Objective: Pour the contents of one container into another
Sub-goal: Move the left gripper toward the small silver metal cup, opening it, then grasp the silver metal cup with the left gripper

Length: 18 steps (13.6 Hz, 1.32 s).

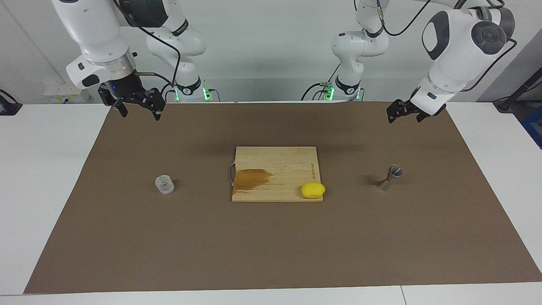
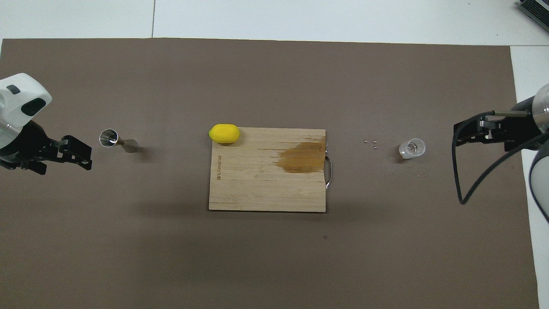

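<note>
A: Where does the left gripper (image 1: 404, 113) stand?

B: Up in the air over the brown mat (image 1: 271, 254) at the left arm's end of the table, fingers spread apart and holding nothing. The metal jigger (image 1: 390, 177) stands upright on the mat below it and clear of it, with open mat between the two; in the overhead view the gripper (image 2: 75, 152) shows just beside the jigger (image 2: 116, 140), at about the same depth of the table.

A: And the arm's pose?

B: Its white forearm slopes down toward the mat, the wrist bent so that the fingers point nearly straight down.

A: The right gripper (image 1: 137, 106)?

B: It hangs high over the mat, about midway in depth, at the right arm's end, fingers apart and empty, pointing downward. That arm waits. The clear plastic cup (image 1: 164, 184) stands upright on the mat, well apart from it.

A: Between the cup and jigger?

B: A wooden cutting board (image 1: 275, 163) with a dark stain, and a lemon (image 1: 313, 190) on its corner toward the jigger.
</note>
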Tool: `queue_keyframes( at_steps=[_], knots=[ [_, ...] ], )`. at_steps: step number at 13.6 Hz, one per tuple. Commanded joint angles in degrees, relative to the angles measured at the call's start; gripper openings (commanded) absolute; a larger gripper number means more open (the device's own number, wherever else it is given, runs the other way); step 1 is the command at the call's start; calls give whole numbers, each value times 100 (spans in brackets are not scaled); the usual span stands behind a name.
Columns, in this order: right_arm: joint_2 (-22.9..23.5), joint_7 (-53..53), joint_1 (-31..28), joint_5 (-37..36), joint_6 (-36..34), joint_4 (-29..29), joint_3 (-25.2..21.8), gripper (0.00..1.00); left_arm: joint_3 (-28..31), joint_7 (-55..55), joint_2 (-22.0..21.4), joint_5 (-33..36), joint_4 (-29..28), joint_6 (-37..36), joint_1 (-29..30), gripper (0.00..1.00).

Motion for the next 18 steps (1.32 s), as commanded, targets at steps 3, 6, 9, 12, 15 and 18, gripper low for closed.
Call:
queue_keyframes(
  at_steps=[3, 6, 9, 12, 15, 18],
  knots=[
    [-83, -86, -60, -6, -77, -42, 31, 100, 568, -2140, 164, -1584, -822, 586, 327, 100],
    [-83, -86, -60, -6, -77, -42, 31, 100, 1095, -2906, 102, -2876, -1413, 992, 327, 100],
    [-83, -95, -60, -6, -77, -42, 31, 100, 1491, -3576, 14, -4098, -2019, 1580, 327, 100],
    [-83, -86, -60, -6, -77, -42, 31, 100, 1659, -4489, -65, -5513, -2721, 2511, 379, 100],
    [-83, -95, -60, -6, -77, -42, 31, 100, 1651, -4729, -74, -6376, -3144, 2935, 389, 100],
    [-83, -95, -60, -6, -77, -42, 31, 100, 1651, -4729, -12, -7306, -3549, 3137, 371, 100]
  ],
)
